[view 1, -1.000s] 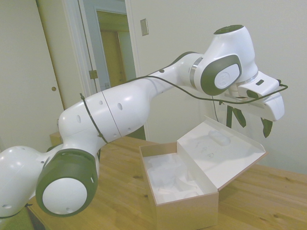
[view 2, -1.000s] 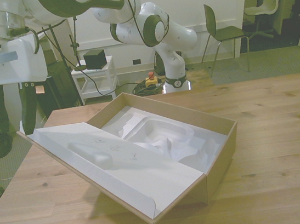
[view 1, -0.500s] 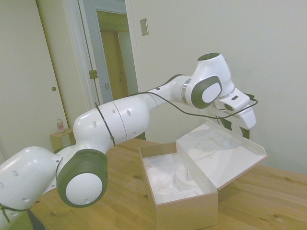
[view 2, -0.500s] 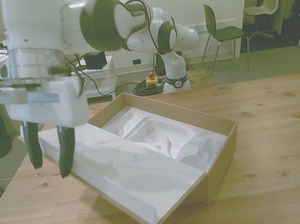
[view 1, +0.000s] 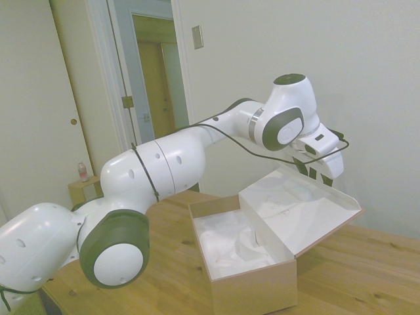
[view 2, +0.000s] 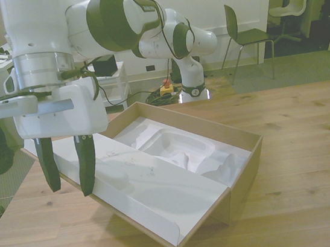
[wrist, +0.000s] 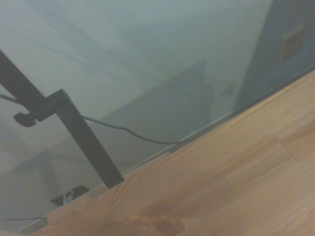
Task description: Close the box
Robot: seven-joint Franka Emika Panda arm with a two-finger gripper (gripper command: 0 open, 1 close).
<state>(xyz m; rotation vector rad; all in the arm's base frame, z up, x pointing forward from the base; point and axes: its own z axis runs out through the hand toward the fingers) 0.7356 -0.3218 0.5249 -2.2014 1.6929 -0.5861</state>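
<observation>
Box (view 2: 244,174) tan outside, white moulded lining, lid (view 2: 143,190) raised aslant, hand (view 2: 68,180) fingers apart.

Tan box (view 2: 245,177), lid (view 2: 143,190) open.

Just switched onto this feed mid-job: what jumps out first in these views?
The big open box fills the middle of the wooden table, its white lining bare and its lid hanging out toward the front view's left. The gripper hangs over the lid's outer end, its dark fingers spread apart and holding nothing.
</observation>
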